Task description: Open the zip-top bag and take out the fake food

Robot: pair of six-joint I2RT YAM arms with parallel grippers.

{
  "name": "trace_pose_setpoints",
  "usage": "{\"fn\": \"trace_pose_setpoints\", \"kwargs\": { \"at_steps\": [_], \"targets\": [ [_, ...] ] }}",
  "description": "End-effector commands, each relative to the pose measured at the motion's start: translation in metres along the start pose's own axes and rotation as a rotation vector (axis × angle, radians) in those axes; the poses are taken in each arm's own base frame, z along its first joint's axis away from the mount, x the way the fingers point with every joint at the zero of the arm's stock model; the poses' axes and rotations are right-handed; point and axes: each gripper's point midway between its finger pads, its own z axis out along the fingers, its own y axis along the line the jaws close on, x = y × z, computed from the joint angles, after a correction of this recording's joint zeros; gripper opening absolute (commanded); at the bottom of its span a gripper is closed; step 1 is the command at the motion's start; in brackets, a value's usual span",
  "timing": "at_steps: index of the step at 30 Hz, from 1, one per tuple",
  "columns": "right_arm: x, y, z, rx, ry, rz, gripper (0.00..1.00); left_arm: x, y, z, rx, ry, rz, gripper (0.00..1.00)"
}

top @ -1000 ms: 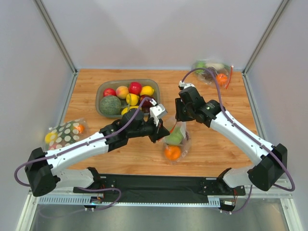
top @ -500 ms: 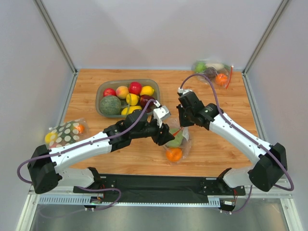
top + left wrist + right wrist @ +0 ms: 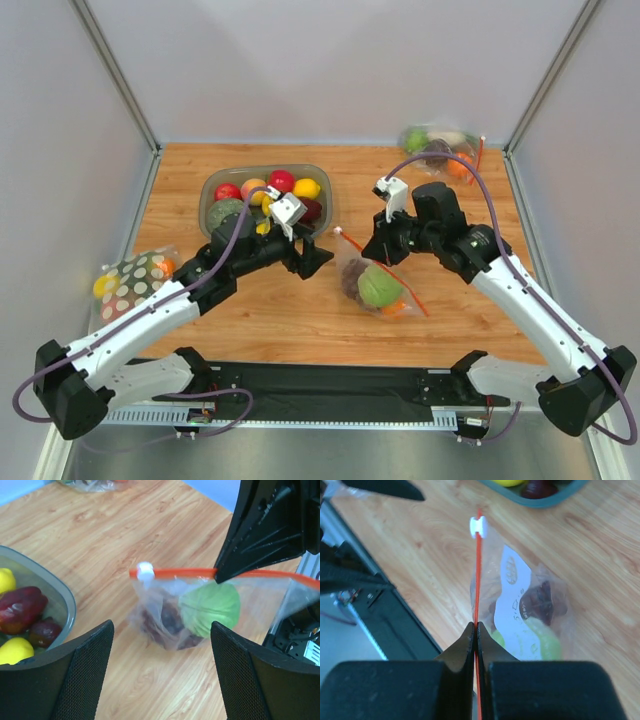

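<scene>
- Wood-grain surface (image 3: 290, 318) carries one bowl and three bags, and two arms reach over it.
- Left arm (image 3: 150, 315) stretches toward the bowl; right arm (image 3: 530, 310) bends in toward the middle.
- One grey bowl (image 3: 250, 170) sits at the far left with red, yellow and dark green pieces in it. The left arm covers part of it, so a full count cannot be made.
- Of the three bags, one white polka-dot bag (image 3: 135, 277) lies at the left edge and one clear bag (image 3: 438, 148) lies in the far right corner.
- The third, the zip-top bag (image 3: 372, 285), is in the middle of the surface, just right of the left end effector (image 3: 308, 259).
- Its jaws stand wide apart with nothing between them.
- The right end effector (image 3: 476, 627) is closed tight, pinching the orange-red zip strip (image 3: 479, 575), and the bag hangs below that strip.
- Three fake food pieces are inside the bag: one green fruit (image 3: 380, 287), one dark grape bunch (image 3: 352, 280) and one orange (image 3: 396, 308).
- One white slider (image 3: 480, 526) sits at the strip's end, toward the left arm.
</scene>
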Motion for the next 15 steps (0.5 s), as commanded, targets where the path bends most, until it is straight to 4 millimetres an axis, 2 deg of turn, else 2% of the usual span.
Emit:
{"fn": "trace_pose_setpoints", "kwargs": {
  "at_steps": [1,4,8,10,14,15],
  "targets": [
    [-0.027,0.046,-0.015,-0.266,-0.091,-0.160,0.00,-0.014,-0.001,-0.010,0.031,-0.061,0.054,0.85],
    [-0.032,0.058,-0.018,-0.358,-0.109,-0.173,0.00,-0.015,-0.009,-0.013,0.080,-0.092,0.055,0.85],
    [-0.042,0.068,-0.017,-0.457,-0.153,-0.176,0.00,0.001,-0.018,-0.014,0.141,-0.086,0.049,0.85],
    [-0.039,0.074,-0.020,-0.527,-0.155,-0.178,0.00,0.008,-0.018,-0.015,0.150,-0.092,0.052,0.85],
    [-0.039,0.078,-0.024,-0.630,-0.168,-0.179,0.00,0.011,-0.025,-0.018,0.188,-0.133,0.055,0.85],
    [-0.037,0.079,-0.025,-0.665,-0.156,-0.173,0.00,0.005,-0.027,-0.018,0.201,-0.168,0.062,0.85]
  ]
}}
